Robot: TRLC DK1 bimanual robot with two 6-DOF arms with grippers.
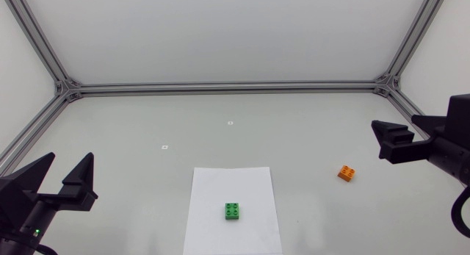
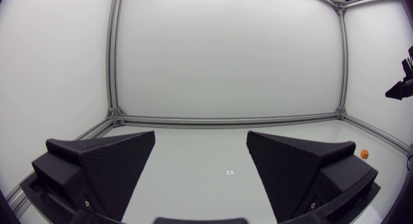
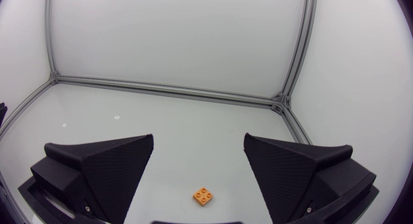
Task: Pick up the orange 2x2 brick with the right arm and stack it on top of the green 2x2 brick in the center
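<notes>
The orange 2x2 brick (image 1: 346,173) lies on the table right of the white sheet, and in the right wrist view the same brick (image 3: 204,196) sits on the table ahead of and between the open fingers. The green 2x2 brick (image 1: 233,211) rests on the white paper sheet (image 1: 213,189) at centre front. My right gripper (image 1: 387,141) hovers open above and to the right of the orange brick. My left gripper (image 1: 62,176) stays open at the front left, empty. From the left wrist view, the orange brick (image 2: 364,154) shows small, far off past the right finger.
An aluminium frame (image 1: 228,87) runs along the table's back and sides. Two small white markers (image 1: 230,123) (image 1: 164,147) lie on the table behind the sheet.
</notes>
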